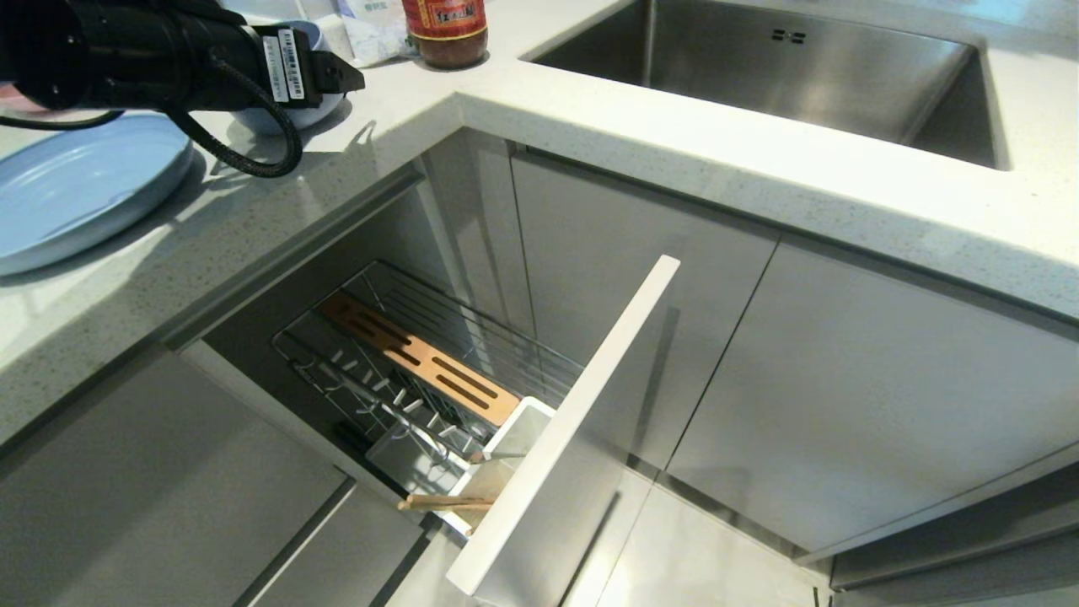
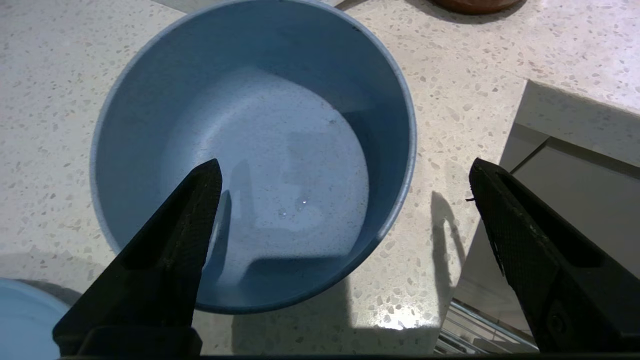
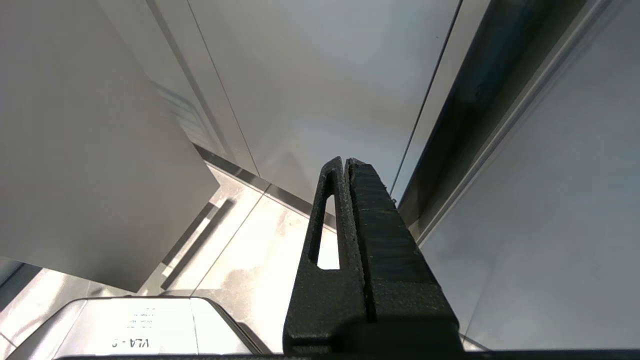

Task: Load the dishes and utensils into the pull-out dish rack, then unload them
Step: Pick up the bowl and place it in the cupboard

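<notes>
Nearest the camera, the rack (image 1: 438, 371) stands pulled out of the cabinet below the counter (image 1: 590, 143), its pale front panel (image 1: 565, 438) angled outward. Just behind that panel sits the white cup (image 1: 514, 447), with the chopsticks (image 1: 447, 503) poking out of it over the rack's near edge. The wooden strip (image 1: 417, 354) runs along the rack behind the cup, with the upright prongs (image 1: 379, 396) beside it. Whether the spoon is in the rack cannot be told.

Up on the counter, above and left of the rack, lies the plate (image 1: 76, 190), empty and flat. Beyond the plate, nearer the counter's inner corner, stands the bowl (image 2: 250, 150), upright and empty. The left gripper (image 2: 345, 185) hangs right over it with its fingers spread wide and holding nothing: one fingertip (image 2: 200, 200) is above the bowl's inside, the other above bare counter outside the rim, so the rim's wall lies between them.

Farther back on the counter stands a dark bottle (image 1: 445, 29), and to its right the steel sink (image 1: 775, 72).

Down beside the cabinet fronts, well apart from the rack, the right gripper (image 3: 346, 162) is parked with its fingers pressed together, empty.
</notes>
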### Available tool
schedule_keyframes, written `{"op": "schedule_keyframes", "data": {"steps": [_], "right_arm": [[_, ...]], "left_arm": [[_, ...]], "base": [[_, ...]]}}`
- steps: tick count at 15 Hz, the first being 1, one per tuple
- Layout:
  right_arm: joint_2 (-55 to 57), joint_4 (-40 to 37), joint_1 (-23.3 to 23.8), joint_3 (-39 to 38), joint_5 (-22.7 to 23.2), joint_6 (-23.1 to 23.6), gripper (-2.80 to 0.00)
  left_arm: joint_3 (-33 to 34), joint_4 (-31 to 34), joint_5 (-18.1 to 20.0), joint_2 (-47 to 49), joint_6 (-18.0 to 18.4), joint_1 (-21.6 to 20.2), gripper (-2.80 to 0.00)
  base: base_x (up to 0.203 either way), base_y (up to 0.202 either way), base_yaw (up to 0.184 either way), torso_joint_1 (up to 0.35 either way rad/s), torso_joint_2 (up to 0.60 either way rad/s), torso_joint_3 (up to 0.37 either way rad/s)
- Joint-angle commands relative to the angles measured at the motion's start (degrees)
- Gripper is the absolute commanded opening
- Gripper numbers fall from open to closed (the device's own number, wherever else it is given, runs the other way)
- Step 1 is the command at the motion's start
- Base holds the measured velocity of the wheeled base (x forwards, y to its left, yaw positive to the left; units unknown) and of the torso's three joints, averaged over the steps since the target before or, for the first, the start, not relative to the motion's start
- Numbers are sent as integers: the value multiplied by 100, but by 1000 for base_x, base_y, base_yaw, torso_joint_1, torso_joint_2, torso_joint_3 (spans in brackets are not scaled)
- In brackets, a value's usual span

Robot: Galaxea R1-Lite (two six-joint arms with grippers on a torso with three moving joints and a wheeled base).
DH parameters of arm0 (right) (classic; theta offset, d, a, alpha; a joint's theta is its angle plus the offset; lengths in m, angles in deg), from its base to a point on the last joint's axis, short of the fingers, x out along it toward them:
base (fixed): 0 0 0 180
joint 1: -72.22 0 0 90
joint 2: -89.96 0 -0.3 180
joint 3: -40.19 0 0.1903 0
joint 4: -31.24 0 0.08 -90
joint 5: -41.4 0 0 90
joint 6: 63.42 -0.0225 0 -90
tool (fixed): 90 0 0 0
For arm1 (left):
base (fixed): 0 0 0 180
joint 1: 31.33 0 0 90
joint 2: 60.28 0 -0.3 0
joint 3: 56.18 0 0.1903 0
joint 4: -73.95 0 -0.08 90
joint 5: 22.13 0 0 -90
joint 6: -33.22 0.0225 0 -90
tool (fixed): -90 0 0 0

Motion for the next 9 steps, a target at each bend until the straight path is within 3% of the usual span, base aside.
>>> {"op": "schedule_keyframes", "data": {"steps": [1,2,9], "right_arm": [[-18,4,-1,-9,0,-3,-280],[-19,-2,-1,-9,0,-3,-280],[-15,-4,-1,-9,0,-2,-280]], "left_arm": [[6,9,2,19,3,2,-172],[6,9,3,19,3,9,-280],[15,51,4,-118,-3,25,-280]], "base": [[0,0,0,0,0,0],[0,0,0,0,0,0],[0,0,0,0,0,0]]}}
